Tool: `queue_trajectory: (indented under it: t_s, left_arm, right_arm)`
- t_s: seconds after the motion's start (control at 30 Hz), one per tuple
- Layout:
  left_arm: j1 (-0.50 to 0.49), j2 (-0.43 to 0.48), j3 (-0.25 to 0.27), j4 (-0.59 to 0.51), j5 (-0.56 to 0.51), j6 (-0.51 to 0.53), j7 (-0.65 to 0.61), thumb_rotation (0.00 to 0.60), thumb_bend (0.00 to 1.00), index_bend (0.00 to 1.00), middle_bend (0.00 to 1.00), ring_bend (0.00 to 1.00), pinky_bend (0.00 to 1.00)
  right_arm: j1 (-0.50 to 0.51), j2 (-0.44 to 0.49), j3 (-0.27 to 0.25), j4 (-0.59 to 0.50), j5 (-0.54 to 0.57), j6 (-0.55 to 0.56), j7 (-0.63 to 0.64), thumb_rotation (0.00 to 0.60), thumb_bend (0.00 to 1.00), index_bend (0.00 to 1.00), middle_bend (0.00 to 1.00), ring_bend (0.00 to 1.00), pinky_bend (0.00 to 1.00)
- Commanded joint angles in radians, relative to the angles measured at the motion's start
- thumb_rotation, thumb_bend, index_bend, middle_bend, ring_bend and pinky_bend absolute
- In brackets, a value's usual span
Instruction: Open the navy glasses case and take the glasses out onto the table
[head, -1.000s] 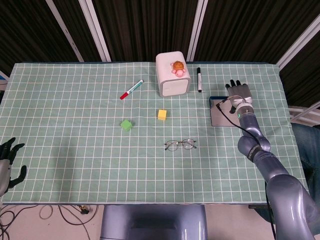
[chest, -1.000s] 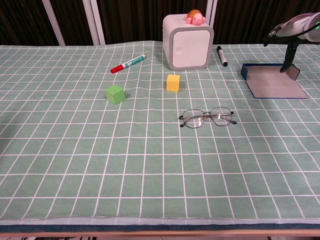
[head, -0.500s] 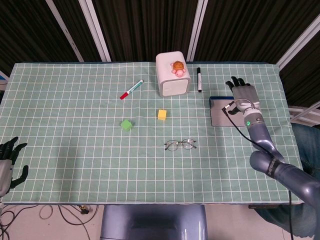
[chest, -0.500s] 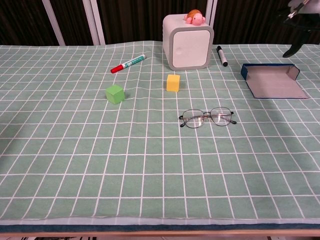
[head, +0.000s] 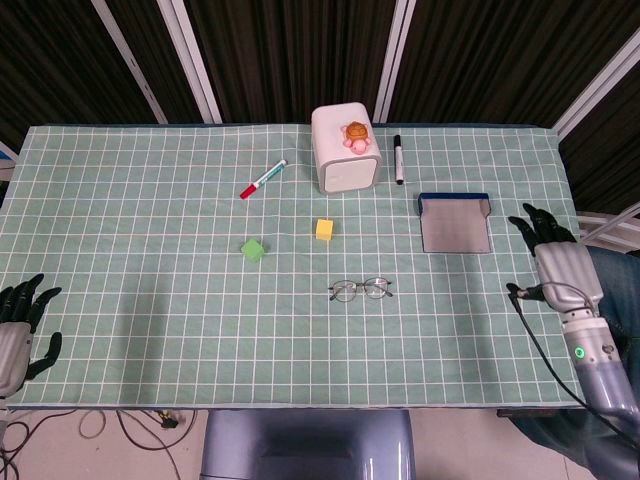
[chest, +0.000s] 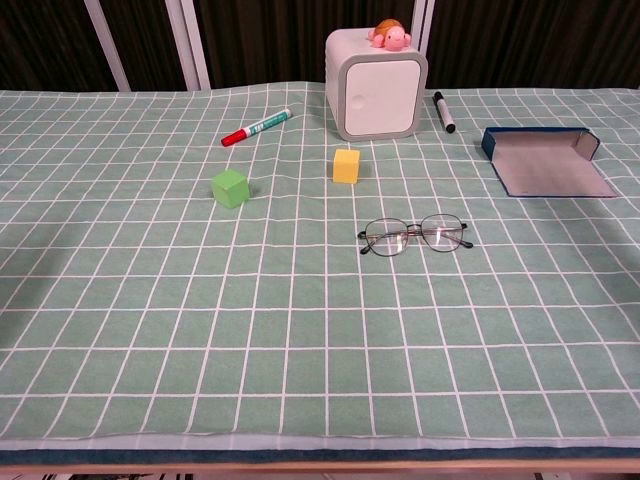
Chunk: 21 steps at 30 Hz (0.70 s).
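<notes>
The glasses (head: 361, 289) lie on the green checked tablecloth (head: 150, 330) at mid-table, well apart from the open navy case (head: 455, 221), so the task looks done. What remains, by judgement, is clearing both arms without brushing either. The right hand (head: 556, 262), fingers spread and empty, hovers near the case's right side; the left hand (head: 20, 330), also spread and empty, sits at the far left edge.

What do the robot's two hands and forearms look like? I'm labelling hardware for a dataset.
The right hand has a light grey back with black fingers, a thin black cable looping off its wrist, and a green light on the grey forearm. The left hand matches: grey back, black fingers.
</notes>
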<state>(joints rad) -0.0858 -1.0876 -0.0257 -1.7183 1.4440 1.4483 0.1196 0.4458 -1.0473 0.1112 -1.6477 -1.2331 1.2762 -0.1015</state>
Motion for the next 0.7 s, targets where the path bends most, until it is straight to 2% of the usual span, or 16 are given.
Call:
queue_trajectory:
  t_s: [0.03, 0.17, 0.33, 0.53, 0.7]
  left_arm:
    - [0.003, -0.002, 0.004, 0.002, 0.013, 0.008, 0.003, 0.600, 0.46, 0.15, 0.00, 0.00, 0.02]
    - [0.005, -0.001, 0.007, 0.001, 0.037, 0.024, 0.002, 0.600, 0.46, 0.15, 0.00, 0.00, 0.02]
    - [0.008, 0.000, 0.014, 0.006, 0.062, 0.036, 0.004, 0.600, 0.46, 0.15, 0.00, 0.00, 0.02]
    - [0.009, -0.003, 0.018, 0.015, 0.094, 0.051, 0.010, 0.600, 0.46, 0.15, 0.00, 0.00, 0.02]
    - [0.011, -0.004, 0.018, 0.017, 0.096, 0.055, 0.011, 0.600, 0.46, 0.15, 0.00, 0.00, 0.02]
  right_arm:
    - [-0.091, -0.036, -0.071, -0.008, -0.091, 0.094, 0.029, 0.600, 0.18, 0.15, 0.07, 0.07, 0.23]
    - [-0.156, -0.095, -0.105, 0.037, -0.128, 0.163, 0.001, 0.600, 0.18, 0.15, 0.07, 0.07, 0.23]
    - [-0.209, -0.148, -0.119, 0.097, -0.165, 0.230, -0.023, 0.600, 0.18, 0.15, 0.07, 0.08, 0.23]
    - [-0.253, -0.153, -0.127, 0.123, -0.227, 0.291, 0.023, 0.600, 0.18, 0.15, 0.07, 0.08, 0.23]
    - [-0.270, -0.144, -0.124, 0.124, -0.244, 0.297, 0.035, 0.600, 0.18, 0.15, 0.07, 0.08, 0.23]
